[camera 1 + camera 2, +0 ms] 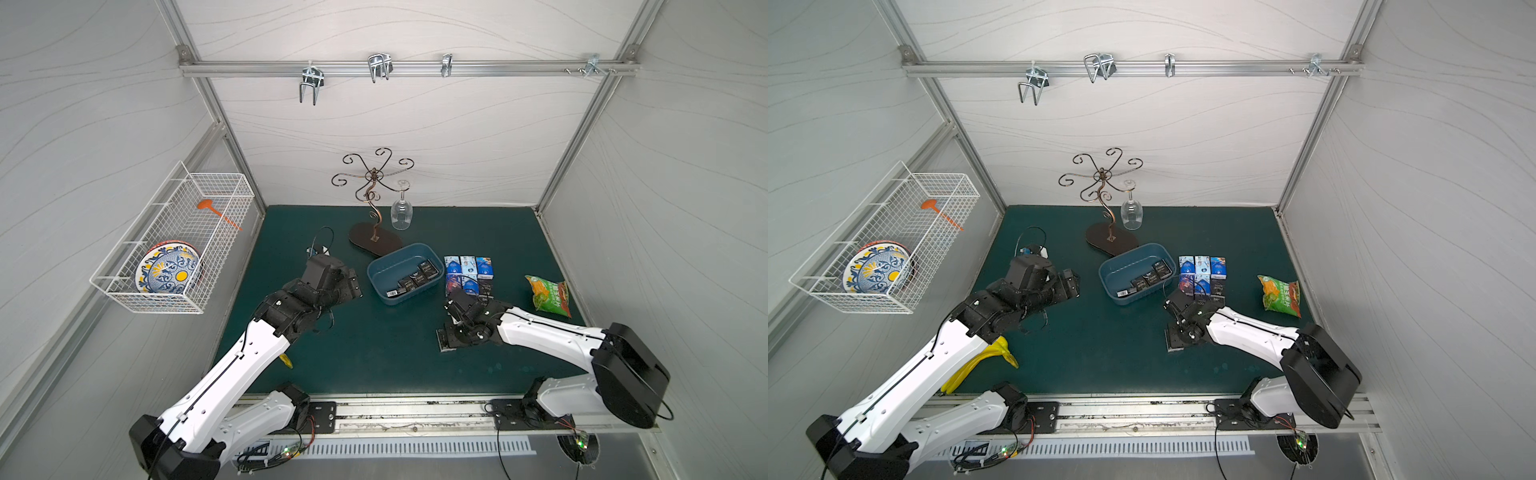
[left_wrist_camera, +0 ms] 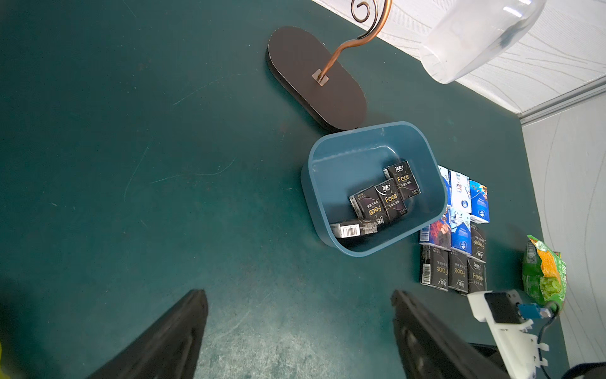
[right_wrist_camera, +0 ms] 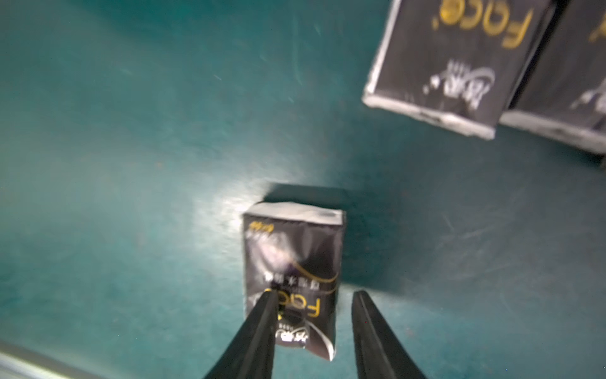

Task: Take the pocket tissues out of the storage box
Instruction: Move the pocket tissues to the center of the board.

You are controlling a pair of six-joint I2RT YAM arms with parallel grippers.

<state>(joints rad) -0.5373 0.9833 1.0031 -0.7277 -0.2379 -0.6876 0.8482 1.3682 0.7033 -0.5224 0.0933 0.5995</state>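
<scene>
Pack [image 3: 292,259] lay on the desk [image 3: 131,164] near the box [image 1: 384,270], right fingers [image 3: 313,295] parted over it, left fingers [image 2: 296,295] gaping empty; four packs [image 2: 383,200] waited inside. Rising straight up should avoid dragging it.

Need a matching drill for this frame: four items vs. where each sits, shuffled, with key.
Items
1. wine glass
2. patterned plate
3. blue-and-white tissue packs
4. snack bag

Places
A. in rows on the green mat, beside the blue storage box
B. in the white wire basket
C. hanging bowl-down from the scrolled metal stand
D. alone on the mat, nearer the right wall

Pairs: 1-C, 2-B, 3-A, 4-D
</scene>
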